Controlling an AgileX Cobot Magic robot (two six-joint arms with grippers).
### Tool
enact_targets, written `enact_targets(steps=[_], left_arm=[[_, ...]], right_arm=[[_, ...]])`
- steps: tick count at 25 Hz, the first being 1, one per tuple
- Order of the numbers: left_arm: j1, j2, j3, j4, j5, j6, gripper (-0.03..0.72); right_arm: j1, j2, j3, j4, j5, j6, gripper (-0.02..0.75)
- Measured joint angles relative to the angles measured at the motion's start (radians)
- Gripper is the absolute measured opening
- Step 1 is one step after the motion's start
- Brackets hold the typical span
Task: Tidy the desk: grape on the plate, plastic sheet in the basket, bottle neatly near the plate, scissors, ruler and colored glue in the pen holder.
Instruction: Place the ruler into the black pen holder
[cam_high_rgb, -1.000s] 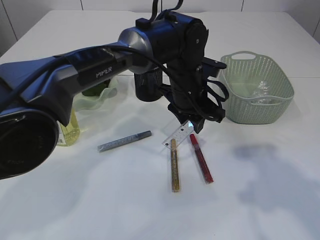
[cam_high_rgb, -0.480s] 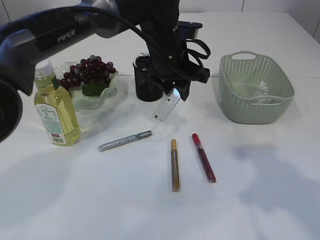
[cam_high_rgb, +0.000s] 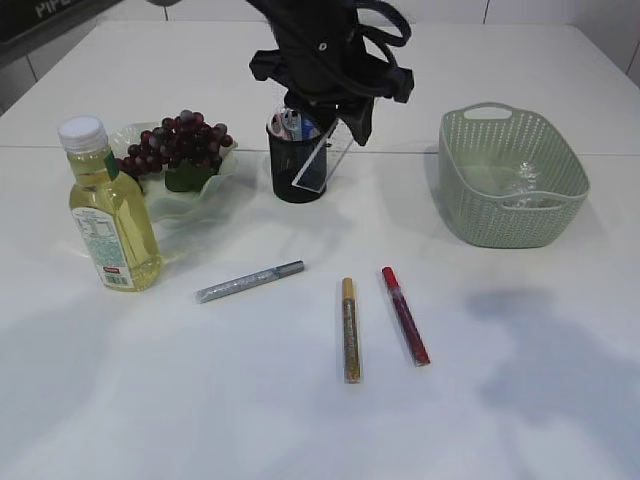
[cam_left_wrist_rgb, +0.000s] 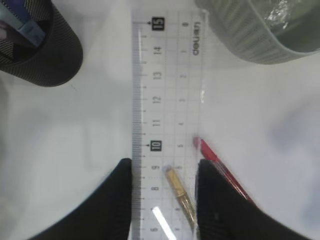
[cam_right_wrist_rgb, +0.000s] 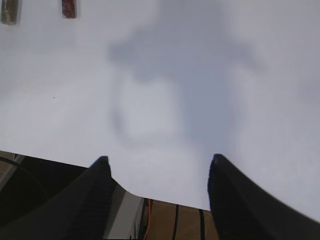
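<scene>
white tabletop (cam_high_rgb: 300, 400) is being viewed from the near edge outward. nearest, three colored glue pens are lying loose: a gold one (cam_high_rgb: 350, 328), a red one (cam_high_rgb: 405, 314) and a silver one (cam_high_rgb: 249, 282), none yet collected. at the left, the bottle (cam_high_rgb: 108, 207) is standing upright just beside the plate (cam_high_rgb: 215, 185), on which the grape (cam_high_rgb: 180, 138) is already resting. behind the pens, the clear ruler (cam_high_rgb: 322, 160) is being held by the left gripper (cam_high_rgb: 352, 118), its fingers (cam_left_wrist_rgb: 116, 200) pinching the ruler's two long edges. since a second ago the ruler is being noted as lifted off the table from beside the gold and red pens and carried back; its lower end is now hanging in front of the lower part of the black pen holder (cam_high_rgb: 299, 172), tilted, not yet inside. scissor handles appear to be showing in the holder. judgement: insertion is the step in hand. farther right, the basket (cam_high_rgb: 512, 178) is holding the plastic sheet (cam_high_rgb: 524, 184). the right gripper (cam_right_wrist_rgb: 159, 170) is being kept spread and empty over bare table.
</scene>
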Motion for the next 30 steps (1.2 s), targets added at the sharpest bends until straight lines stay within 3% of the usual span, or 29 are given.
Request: enact_targets(steps=[7, 30], left_arm=[[-0.042, -0.034, 0.000, 0.061, -0.028, -0.027, 0.270], [-0.045, -0.028, 0.002, 0.214, -0.886, -0.052, 0.270]], right_arm=[[0.000, 0.000, 0.000, 0.000, 0.000, 0.000, 0.477], [0.000, 0.000, 0.000, -0.038, 0.000, -0.002, 0.476]])
